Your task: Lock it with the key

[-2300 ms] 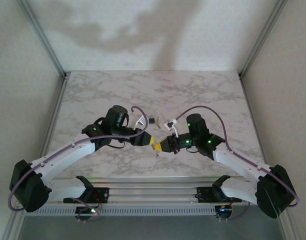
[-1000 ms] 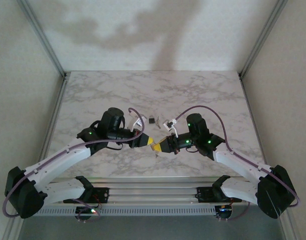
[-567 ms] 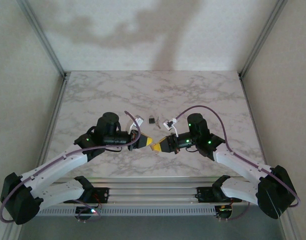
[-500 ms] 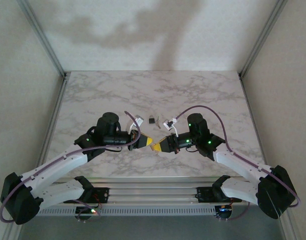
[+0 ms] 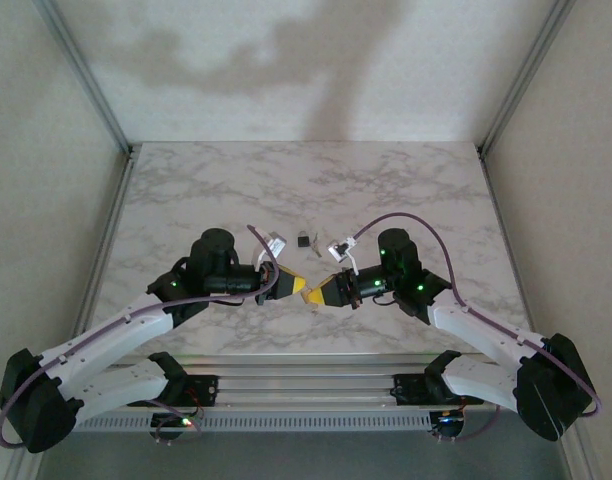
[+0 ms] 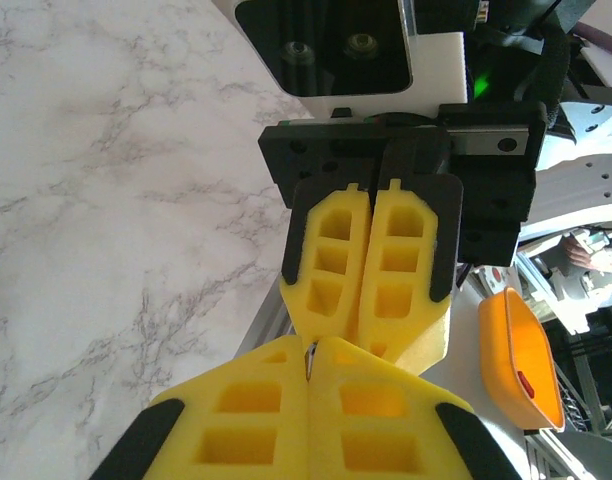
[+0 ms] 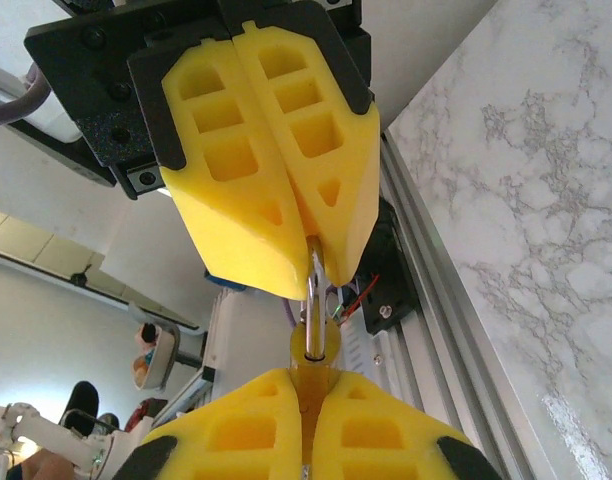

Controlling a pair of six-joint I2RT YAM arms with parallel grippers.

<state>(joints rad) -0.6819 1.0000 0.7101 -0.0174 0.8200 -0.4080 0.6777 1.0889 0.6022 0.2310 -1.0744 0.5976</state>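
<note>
A small brass piece (image 7: 311, 368), key or lock body unclear, is pinched between the closed fingers of the right gripper (image 7: 308, 392). Its metal loop (image 7: 313, 290) runs straight out past those fingertips into the left gripper (image 7: 306, 242), whose fingers clamp it, tip to tip above the table (image 5: 406, 190).

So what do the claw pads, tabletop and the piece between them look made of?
Pads: matte yellow plastic, moulded pockets.
Tabletop: white marble look, grey veins, maybe laminate.
Piece: shiny silver loop, likely metal, on amber body, maybe brass.
</note>
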